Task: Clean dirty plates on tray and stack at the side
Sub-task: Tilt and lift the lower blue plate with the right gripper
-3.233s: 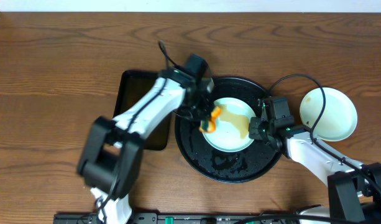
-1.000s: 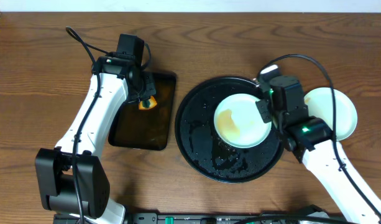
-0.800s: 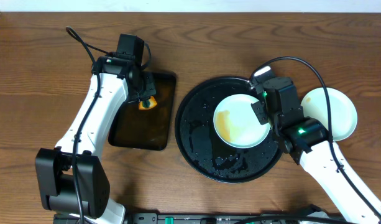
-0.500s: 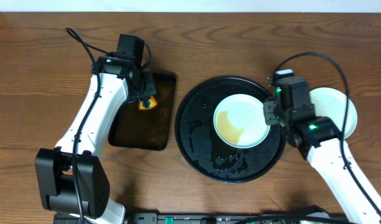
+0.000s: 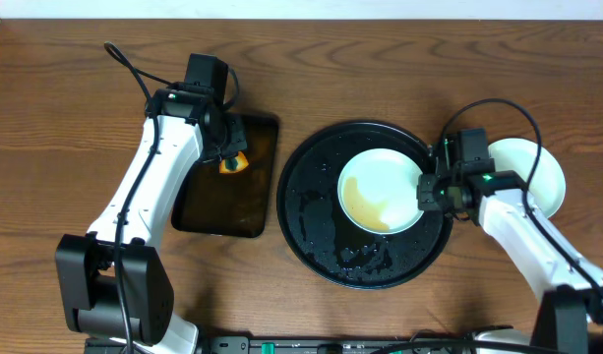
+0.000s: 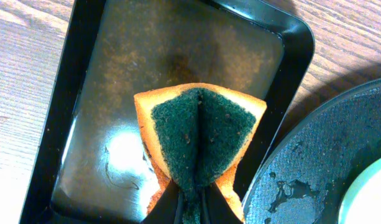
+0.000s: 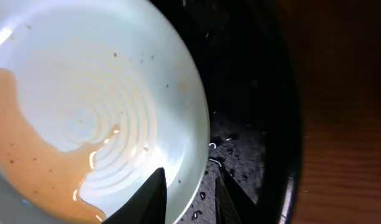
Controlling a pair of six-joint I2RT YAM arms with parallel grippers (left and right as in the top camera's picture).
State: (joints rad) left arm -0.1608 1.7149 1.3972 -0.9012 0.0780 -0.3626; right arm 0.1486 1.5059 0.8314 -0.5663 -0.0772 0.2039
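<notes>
Right gripper (image 7: 190, 191) hangs with jaws slightly apart astride the right rim of the smeared mint-green plate (image 7: 84, 81). Can't tell if they're biting, and that plate lies in the black round tray (image 7: 255, 93). Left gripper (image 6: 190, 204) is clamped tight on a folded orange-and-green sponge (image 6: 199, 134) over the small rectangular tray (image 6: 178, 56), while a pale plate (image 5: 547, 177) rests on the tabletop (image 5: 65, 118) just right of the round tray.
</notes>
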